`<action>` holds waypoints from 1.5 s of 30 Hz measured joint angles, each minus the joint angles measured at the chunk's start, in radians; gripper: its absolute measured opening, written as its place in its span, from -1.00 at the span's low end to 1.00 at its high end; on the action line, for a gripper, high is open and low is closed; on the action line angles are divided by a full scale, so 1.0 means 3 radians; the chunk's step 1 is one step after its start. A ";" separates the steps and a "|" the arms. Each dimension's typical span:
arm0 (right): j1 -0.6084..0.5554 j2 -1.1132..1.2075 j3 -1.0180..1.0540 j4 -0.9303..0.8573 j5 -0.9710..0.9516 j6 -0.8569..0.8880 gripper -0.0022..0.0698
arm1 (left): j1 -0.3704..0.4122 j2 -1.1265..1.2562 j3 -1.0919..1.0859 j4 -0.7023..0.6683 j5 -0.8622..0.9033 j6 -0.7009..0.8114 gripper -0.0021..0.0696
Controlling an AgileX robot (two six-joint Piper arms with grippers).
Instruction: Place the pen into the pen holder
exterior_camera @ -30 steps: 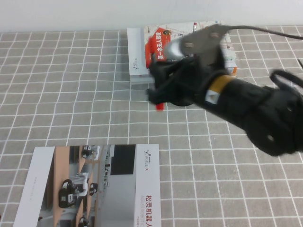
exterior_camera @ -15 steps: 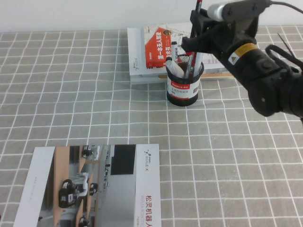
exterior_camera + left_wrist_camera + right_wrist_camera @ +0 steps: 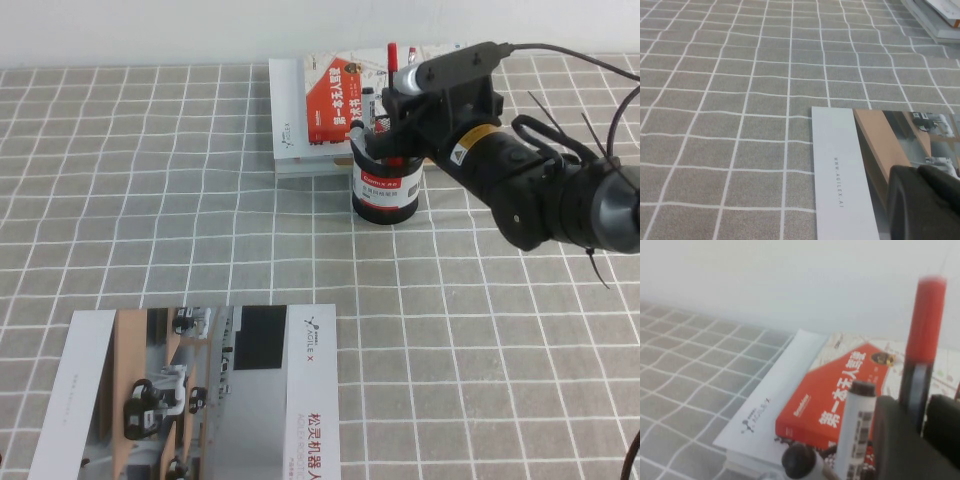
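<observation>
The pen holder (image 3: 387,190), a black mesh cup with a red-and-white label, stands in front of the books at the back. My right gripper (image 3: 398,118) is just above its rim, shut on the pen, which stands upright with its red cap (image 3: 392,54) on top and its lower end down among the cup's contents. In the right wrist view the pen (image 3: 924,325) passes between the gripper (image 3: 918,405) fingers (image 3: 895,440). My left gripper (image 3: 918,172) shows only in its wrist view, shut and empty, above the brochure (image 3: 850,165).
White-grey markers with black caps (image 3: 359,108) stand in the holder, also in the right wrist view (image 3: 856,425). A red book (image 3: 335,95) lies on a stack of books (image 3: 292,130) behind the cup. A brochure (image 3: 200,400) lies at the front left.
My right arm swung up from lying across the holder, brought the pen upright above the cup, then lowered it so the red cap now sits lower, just over the holder.
</observation>
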 joint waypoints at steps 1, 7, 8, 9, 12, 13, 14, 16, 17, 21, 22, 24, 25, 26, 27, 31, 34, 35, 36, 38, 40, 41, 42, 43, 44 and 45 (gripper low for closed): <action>0.0000 0.0004 0.0002 0.0010 0.0033 -0.0015 -0.59 | 0.0000 0.0000 0.0000 0.0000 0.0000 0.0000 -0.95; -0.0030 0.0004 -0.0001 0.0102 0.0206 -0.0030 -0.04 | 0.0000 0.0000 0.0000 0.0000 0.0000 0.0000 -0.95; -0.0030 -0.0009 -0.0001 0.0116 0.0253 -0.0030 0.02 | 0.0000 0.0000 0.0000 0.0000 0.0000 0.0000 -0.95; -0.0030 -0.0036 -0.0001 0.0135 0.0326 -0.0034 0.05 | 0.0000 0.0000 0.0000 0.0000 0.0000 0.0000 -0.95; -0.0030 -0.0234 -0.0001 0.0240 0.0660 -0.0037 -0.08 | 0.0000 0.0000 0.0000 0.0000 0.0000 0.0000 -0.95; -0.0030 -0.0319 -0.0001 0.0302 0.0822 -0.0037 -0.20 | 0.0000 0.0000 0.0000 0.0000 0.0000 0.0000 -0.95; -0.0030 -0.0439 -0.0001 0.0387 0.0985 -0.0037 -0.38 | 0.0000 0.0000 0.0000 0.0000 0.0000 0.0000 -0.95; -0.0030 -0.0670 0.0034 0.0490 0.1153 -0.0037 -0.67 | 0.0000 0.0000 0.0000 0.0000 0.0000 0.0000 -0.95; -0.0030 -0.0831 0.0094 0.0519 0.1179 -0.0037 -0.77 | 0.0000 0.0000 0.0000 0.0000 0.0000 0.0000 -0.95; -0.0030 -0.1603 0.0608 0.0547 0.0916 -0.0037 -0.94 | 0.0000 0.0000 0.0000 0.0000 0.0000 0.0000 -0.95; -0.0030 -0.1816 0.0776 0.0552 0.0840 -0.0037 -0.95 | 0.0000 0.0000 0.0000 0.0000 0.0000 0.0000 -0.95; -0.0030 -0.2240 0.1104 0.0561 0.0772 -0.0037 -0.96 | 0.0000 0.0000 0.0000 0.0000 0.0000 0.0000 -0.95; -0.0030 -0.2406 0.1226 0.0561 0.0772 -0.0037 -0.97 | 0.0000 0.0000 0.0000 0.0000 0.0000 0.0000 -0.95; -0.0030 -0.2603 0.1368 0.0561 0.0796 -0.0037 -0.97 | 0.0000 0.0000 0.0000 0.0000 0.0000 0.0000 -0.95; -0.0030 -0.2792 0.1495 0.0561 0.0839 -0.0037 -0.97 | 0.0000 0.0000 0.0000 0.0000 0.0000 0.0000 -0.95; -0.0030 -0.3439 0.1841 0.0561 0.1119 -0.0037 -0.97 | 0.0000 0.0000 0.0000 0.0000 0.0000 0.0000 -0.95; -0.0030 -0.3853 0.1998 0.0561 0.1325 -0.0037 -0.97 | 0.0000 0.0000 0.0000 0.0000 0.0000 0.0000 -0.95; -0.0030 -0.3985 0.2040 0.0561 0.1417 -0.0037 -0.97 | 0.0000 0.0000 0.0000 0.0000 0.0000 0.0000 -0.95; -0.0030 -0.4107 0.2077 0.0561 0.1498 -0.0037 -0.97 | 0.0000 0.0000 0.0000 0.0000 0.0000 0.0000 -0.95; -0.0030 -0.4303 0.2129 0.0561 0.1636 -0.0037 -0.97 | 0.0000 0.0000 0.0000 0.0000 0.0000 0.0000 -0.95; -0.0030 -0.4474 0.2195 0.0561 0.1735 -0.0037 -0.97 | 0.0000 0.0000 0.0000 0.0000 0.0000 0.0000 -0.95; -0.0030 -0.4513 0.2216 0.0561 0.1775 -0.0037 -0.97 | 0.0000 0.0000 0.0000 0.0000 0.0000 0.0000 -0.95; -0.0030 -0.4578 0.2239 0.0561 0.1822 -0.0037 -0.97 | 0.0000 0.0000 0.0000 0.0000 0.0000 0.0000 -0.95; -0.0030 -0.4594 0.2246 0.0561 0.1838 -0.0037 -0.97 | 0.0000 0.0000 0.0000 0.0000 0.0000 0.0000 -0.95; -0.0030 -0.4611 0.2255 0.0561 0.1859 -0.0037 -0.97 | 0.0000 0.0000 0.0000 0.0000 0.0000 0.0000 -0.95; -0.0030 -0.4617 0.2261 0.0561 0.1880 -0.0037 -0.97 | 0.0000 0.0000 0.0000 0.0000 0.0000 0.0000 -0.95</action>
